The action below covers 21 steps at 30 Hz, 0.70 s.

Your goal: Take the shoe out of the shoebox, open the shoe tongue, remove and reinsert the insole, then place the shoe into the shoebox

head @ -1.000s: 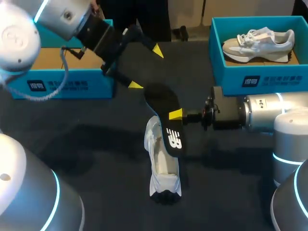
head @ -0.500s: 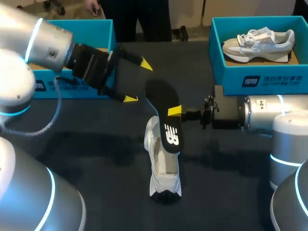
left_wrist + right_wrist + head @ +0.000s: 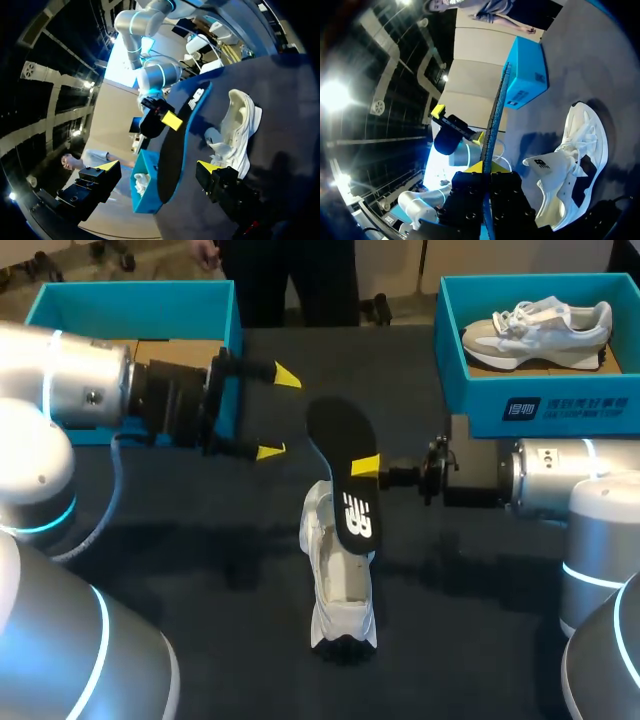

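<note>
Nearest, the shoe [image 3: 340, 590] is laid on the desk [image 3: 200, 560], with its long axis running near to far. Its mouth is judged to lie toward the near end. Over the shoe's far half the insole [image 3: 340, 455] is held up, printed end lowest, its long axis running away and slightly left. It is pinched at its right edge by the jaws of the right arm [image 3: 540, 480]. The jaws of the left arm [image 3: 90, 405] are spread just left of the insole's far end, apart from it. Beyond, at far left, the shoebox [image 3: 130, 300] is set.
</note>
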Each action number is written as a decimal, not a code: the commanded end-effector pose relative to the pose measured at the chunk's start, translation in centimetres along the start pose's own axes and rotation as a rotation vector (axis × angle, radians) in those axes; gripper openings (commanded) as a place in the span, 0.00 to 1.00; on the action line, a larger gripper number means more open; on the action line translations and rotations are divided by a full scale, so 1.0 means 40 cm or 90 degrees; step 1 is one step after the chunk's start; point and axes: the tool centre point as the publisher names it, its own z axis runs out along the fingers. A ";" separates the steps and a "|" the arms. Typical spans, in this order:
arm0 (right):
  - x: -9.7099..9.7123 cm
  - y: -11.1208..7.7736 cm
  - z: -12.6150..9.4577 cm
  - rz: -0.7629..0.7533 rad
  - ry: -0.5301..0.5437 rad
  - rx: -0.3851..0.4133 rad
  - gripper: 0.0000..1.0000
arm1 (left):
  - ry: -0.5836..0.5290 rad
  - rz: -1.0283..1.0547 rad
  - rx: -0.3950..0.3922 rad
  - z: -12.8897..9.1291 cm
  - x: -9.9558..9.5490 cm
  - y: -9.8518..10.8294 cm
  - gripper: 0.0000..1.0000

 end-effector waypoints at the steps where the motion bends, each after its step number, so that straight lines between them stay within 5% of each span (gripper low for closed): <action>1: 0.019 -0.001 -0.005 0.005 -0.010 -0.017 0.00 | -0.033 0.018 -0.012 0.018 0.029 0.006 1.00; 10: 0.038 0.006 -0.008 0.036 -0.008 -0.026 0.00 | -0.085 0.052 -0.015 0.052 0.044 0.008 1.00; 11: 0.038 0.006 -0.008 0.040 -0.008 -0.027 0.00 | -0.084 0.052 -0.014 0.059 0.044 0.004 0.93; 21: 0.038 0.005 -0.006 0.042 -0.007 -0.027 0.00 | -0.109 0.078 -0.034 0.112 0.053 -0.008 0.84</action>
